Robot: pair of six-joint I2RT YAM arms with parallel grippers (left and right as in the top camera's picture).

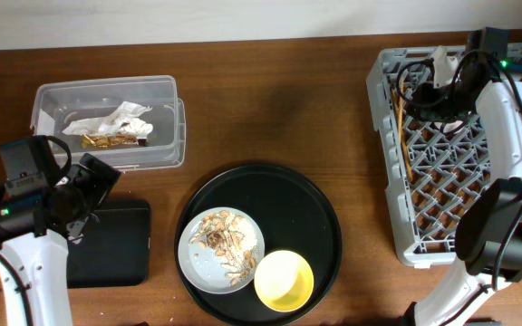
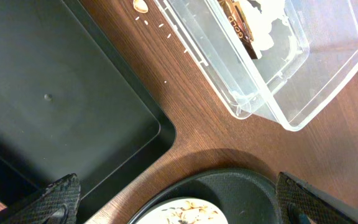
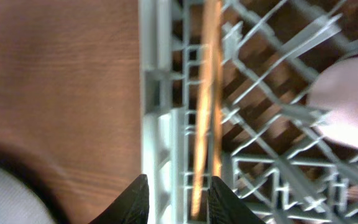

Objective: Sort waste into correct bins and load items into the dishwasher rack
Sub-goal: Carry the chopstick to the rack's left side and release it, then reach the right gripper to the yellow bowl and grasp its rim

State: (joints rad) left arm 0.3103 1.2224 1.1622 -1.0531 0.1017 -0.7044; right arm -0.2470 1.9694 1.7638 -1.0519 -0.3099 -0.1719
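The chopsticks [image 1: 404, 136] lie in the dishwasher rack [image 1: 388, 186] along its left wall. My right gripper [image 1: 421, 93] hovers over them, and in the right wrist view its jaws [image 3: 179, 205] stand apart above the blurred chopsticks [image 3: 205, 93], not touching them. A pink cup [image 3: 347, 106] rests in the rack beside them. The grey plate [image 1: 198, 264] holds food scraps [image 1: 225, 243] next to the yellow bowl [image 1: 284, 279]. The wrapper [image 1: 111, 127] sits in the clear tub [image 1: 53, 91]. My left gripper [image 1: 93, 195] hangs open and empty beside the black tray [image 1: 116, 249].
Plate and bowl sit on a large round black tray [image 1: 320, 204]. In the left wrist view a small food scrap [image 2: 140, 5] and rice grains lie on the wood between the black tray [image 2: 55, 112] and the clear tub [image 2: 303, 93].
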